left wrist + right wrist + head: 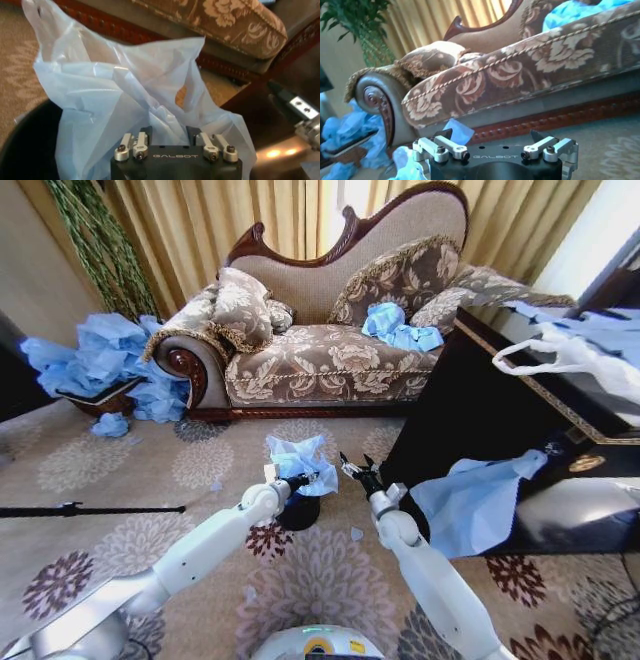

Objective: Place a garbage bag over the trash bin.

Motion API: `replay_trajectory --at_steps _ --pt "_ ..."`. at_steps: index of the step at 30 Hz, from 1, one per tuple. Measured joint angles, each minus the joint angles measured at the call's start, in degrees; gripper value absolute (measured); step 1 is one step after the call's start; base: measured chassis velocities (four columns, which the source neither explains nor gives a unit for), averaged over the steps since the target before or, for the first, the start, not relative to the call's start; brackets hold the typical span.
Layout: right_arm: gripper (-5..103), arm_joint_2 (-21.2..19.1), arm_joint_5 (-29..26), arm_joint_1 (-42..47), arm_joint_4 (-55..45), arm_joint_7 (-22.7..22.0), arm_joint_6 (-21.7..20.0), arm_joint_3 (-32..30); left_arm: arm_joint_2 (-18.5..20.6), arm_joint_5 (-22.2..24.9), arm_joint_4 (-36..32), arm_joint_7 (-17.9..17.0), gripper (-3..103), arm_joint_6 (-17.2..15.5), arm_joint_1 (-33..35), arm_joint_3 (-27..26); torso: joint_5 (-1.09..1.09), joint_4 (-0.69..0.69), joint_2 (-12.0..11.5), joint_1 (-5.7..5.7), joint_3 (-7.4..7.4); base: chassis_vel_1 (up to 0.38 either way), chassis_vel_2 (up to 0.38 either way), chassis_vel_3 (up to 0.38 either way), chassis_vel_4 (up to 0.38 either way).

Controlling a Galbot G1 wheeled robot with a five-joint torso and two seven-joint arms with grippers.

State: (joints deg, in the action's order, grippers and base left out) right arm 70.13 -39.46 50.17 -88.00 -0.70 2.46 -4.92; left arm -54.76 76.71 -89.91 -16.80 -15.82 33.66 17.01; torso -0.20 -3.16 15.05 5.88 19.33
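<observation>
While our left claw [300, 478] closes on the garbage bag [298, 457], the film stands bunched over the trash bin [298, 513] on the carpet.

From the head we count one black bin, two arms, and our right claw [350, 469] hovering just beside the bag with its fingers spread, holding nothing. Our left wrist view adds what the head cannot: the bag's [130, 108] loose folds rising from between the half-open fingers, the bin's dark rim [25, 150] beneath. Our right wrist view looks instead along the sofa [530, 75].
</observation>
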Motion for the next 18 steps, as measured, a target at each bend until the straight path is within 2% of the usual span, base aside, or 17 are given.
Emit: replay_trajectory --at_steps 2,4,7,10,12,14,15,18 --pt "100 0.0 0.0 -0.7 0.2 0.8 -1.5 0.8 0.5 0.3 -0.2 0.8 40 0.2 0.3 -0.5 0.0 -0.01 0.0 0.0 0.0 0.0 0.0 0.0 0.0" --pt "100 0.0 -0.2 -1.0 0.2 0.9 -2.1 1.2 0.7 0.5 -0.4 1.2 40 0.4 0.4 -0.7 0.0 -0.01 0.0 0.0 0.0 0.0 0.0 0.0 0.0" --pt "100 0.1 -0.9 -2.8 0.4 1.6 -3.9 2.6 1.0 1.0 -0.7 2.0 28 0.9 1.1 -1.4 0.0 -0.01 0.0 0.0 0.0 0.0 0.0 0.0 0.0" --pt "100 0.1 -1.6 -4.0 0.7 2.1 -5.2 3.3 1.1 1.1 -1.1 2.4 24 1.3 1.7 -1.8 0.0 -0.01 0.0 0.0 0.0 0.0 0.0 0.0 0.0" --pt "100 0.2 -2.6 -7.1 2.0 2.8 -8.5 4.7 1.7 1.5 -2.2 3.1 12 1.9 2.8 -2.6 -0.01 -0.01 0.0 0.0 0.0 0.0 0.0 0.0 0.0" --pt "100 0.2 -2.7 -8.2 2.6 3.0 -9.5 5.2 1.9 1.6 -2.5 3.4 12 2.1 3.1 -2.8 -0.01 0.0 0.0 0.0 0.0 0.0 0.0 0.0 0.0" --pt "100 0.3 -2.8 -8.9 2.9 3.2 -10.2 5.5 2.1 1.6 -2.9 3.6 8 2.3 3.4 -3.0 -0.01 0.0 0.0 0.0 0.0 0.0 0.0 0.0 0.0" --pt "100 0.4 -5.3 -13.3 4.6 3.0 -15.5 8.0 3.1 1.9 -4.9 4.5 0 2.9 5.1 -4.0 -0.01 0.0 0.0 0.0 0.0 0.0 0.0 0.0 0.0"
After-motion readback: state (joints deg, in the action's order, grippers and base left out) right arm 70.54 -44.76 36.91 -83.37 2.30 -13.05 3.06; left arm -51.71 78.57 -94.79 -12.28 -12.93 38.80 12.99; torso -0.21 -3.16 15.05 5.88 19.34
